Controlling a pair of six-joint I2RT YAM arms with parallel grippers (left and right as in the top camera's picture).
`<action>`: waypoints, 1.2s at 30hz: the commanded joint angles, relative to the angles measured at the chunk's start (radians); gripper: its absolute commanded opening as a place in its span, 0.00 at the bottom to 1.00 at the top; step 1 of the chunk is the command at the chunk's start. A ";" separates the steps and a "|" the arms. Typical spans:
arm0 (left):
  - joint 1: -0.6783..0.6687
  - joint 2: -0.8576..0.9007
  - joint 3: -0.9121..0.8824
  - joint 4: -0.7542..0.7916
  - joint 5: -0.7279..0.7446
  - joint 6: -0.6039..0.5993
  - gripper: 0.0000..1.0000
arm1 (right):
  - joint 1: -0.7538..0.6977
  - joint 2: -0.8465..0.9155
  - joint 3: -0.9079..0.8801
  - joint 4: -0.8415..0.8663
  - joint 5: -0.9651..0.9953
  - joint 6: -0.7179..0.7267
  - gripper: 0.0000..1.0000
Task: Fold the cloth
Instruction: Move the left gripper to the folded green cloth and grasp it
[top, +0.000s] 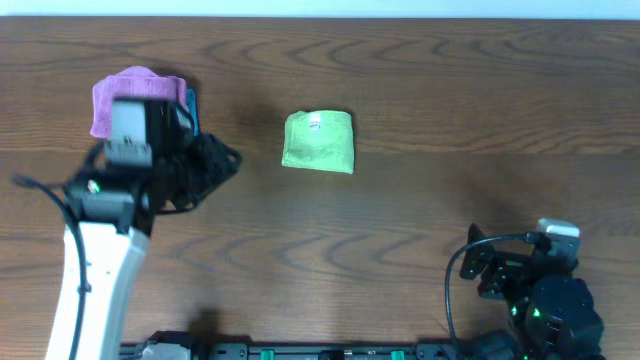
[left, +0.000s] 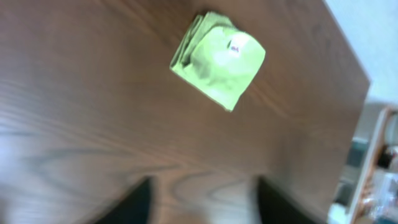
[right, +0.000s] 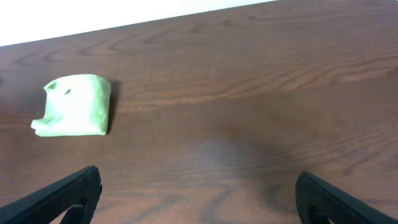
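Note:
The lime-green cloth (top: 318, 140) lies on the wooden table as a small folded square, its white and red tag (left: 234, 48) facing up. My left gripper (top: 225, 160) hovers to the cloth's left and does not touch it. In the left wrist view the cloth (left: 217, 59) sits well ahead of the gripper (left: 202, 208), which is open with only bare wood between its dark fingers (left: 134, 205). My right gripper (top: 490, 265) rests near the front right corner, far from the cloth (right: 74, 104). It is wide open (right: 196, 199) and holds nothing.
A purple cloth (top: 135, 95) lies at the far left, partly under my left arm, with a strip of teal cloth (top: 190, 105) beside it. The table's far edge (right: 186, 15) meets a white wall. Shelving (left: 379, 168) stands past the table's end.

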 joint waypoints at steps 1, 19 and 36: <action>-0.019 -0.056 -0.182 0.117 0.042 -0.161 0.84 | -0.007 -0.002 -0.007 -0.004 0.015 0.014 0.99; -0.105 0.265 -0.655 1.215 0.051 -0.612 0.95 | -0.007 -0.002 -0.007 -0.004 0.015 0.014 0.99; -0.124 0.579 -0.613 1.481 0.067 -0.651 0.95 | -0.007 -0.002 -0.007 -0.004 0.015 0.014 0.99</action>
